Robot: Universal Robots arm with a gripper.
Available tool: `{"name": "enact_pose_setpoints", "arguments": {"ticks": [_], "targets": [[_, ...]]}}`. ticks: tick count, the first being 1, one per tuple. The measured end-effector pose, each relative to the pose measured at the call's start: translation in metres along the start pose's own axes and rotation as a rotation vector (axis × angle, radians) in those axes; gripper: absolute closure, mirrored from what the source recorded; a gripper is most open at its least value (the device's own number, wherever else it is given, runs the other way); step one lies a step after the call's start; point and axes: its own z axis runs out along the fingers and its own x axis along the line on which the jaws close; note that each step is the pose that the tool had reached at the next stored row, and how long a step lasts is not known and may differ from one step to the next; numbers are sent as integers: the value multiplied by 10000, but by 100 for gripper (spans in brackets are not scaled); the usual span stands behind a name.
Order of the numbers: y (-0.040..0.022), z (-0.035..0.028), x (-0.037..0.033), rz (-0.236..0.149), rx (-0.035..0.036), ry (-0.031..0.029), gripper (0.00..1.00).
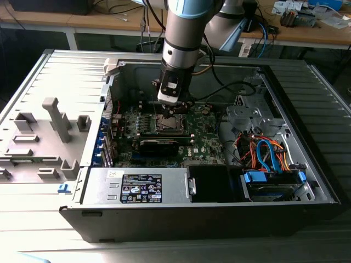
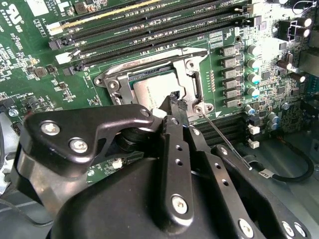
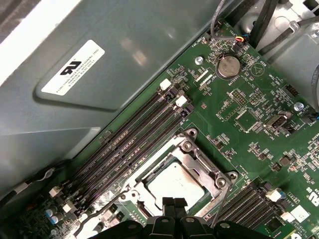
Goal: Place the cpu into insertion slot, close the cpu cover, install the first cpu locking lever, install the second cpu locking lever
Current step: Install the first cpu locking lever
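Observation:
The cpu lies silvery-grey in the insertion slot on the green board. The cpu cover is down flat around the chip, seen as a metal frame in both wrist views. My gripper hovers over one edge of the chip with its black fingertips pressed together, nothing visible between them. A thin locking lever sticks out from the socket's corner, unlatched, beside the fingers; its rod points away from the cover.
Long black memory slots run beside the socket. The grey case wall rises close behind them. In the exterior view a power supply is in front, and drive bays with coloured cables are at the exterior view's right.

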Motion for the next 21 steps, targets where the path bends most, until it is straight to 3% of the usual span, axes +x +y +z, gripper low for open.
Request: {"name": "enact_pose_setpoints", "arguments": {"ticks": [21], "targets": [[0, 0, 0, -214, 11, -4, 89]]}}
